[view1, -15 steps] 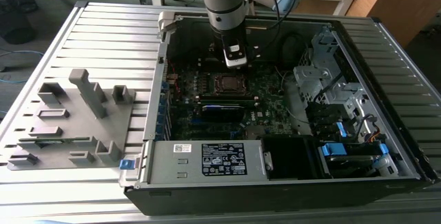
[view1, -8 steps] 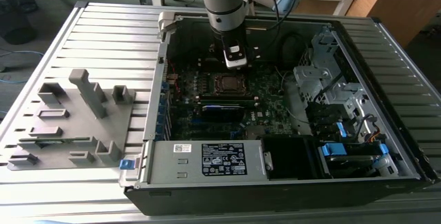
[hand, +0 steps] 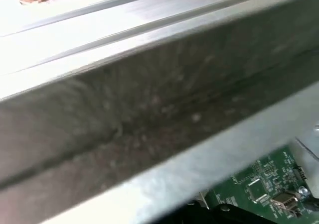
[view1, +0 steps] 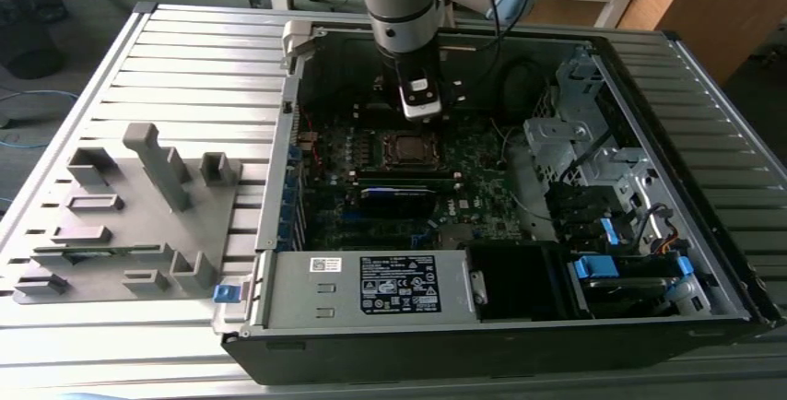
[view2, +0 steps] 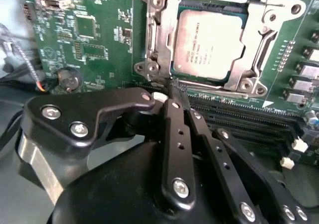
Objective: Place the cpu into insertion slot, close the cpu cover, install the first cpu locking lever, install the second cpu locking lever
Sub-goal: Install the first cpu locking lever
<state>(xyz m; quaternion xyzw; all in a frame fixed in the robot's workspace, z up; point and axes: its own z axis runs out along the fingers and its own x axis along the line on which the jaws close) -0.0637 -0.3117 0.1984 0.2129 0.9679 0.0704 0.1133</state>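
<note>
The cpu, a silvery-grey square chip, lies seated in the insertion slot on the green board. The cpu cover, a silvery frame plate, lies down around the chip's face. My gripper hovers just beside the socket, over the black memory slots, its black fingers pressed together with nothing between them. In the exterior view the gripper hangs inside the open computer case just behind the insertion slot. Whether the locking levers are latched I cannot tell.
Long black memory slots run beside the socket. The case walls enclose the arm closely. A power supply and drive cages fill the near and right sides of the case. A grey parts fixture stands at the exterior view's left.
</note>
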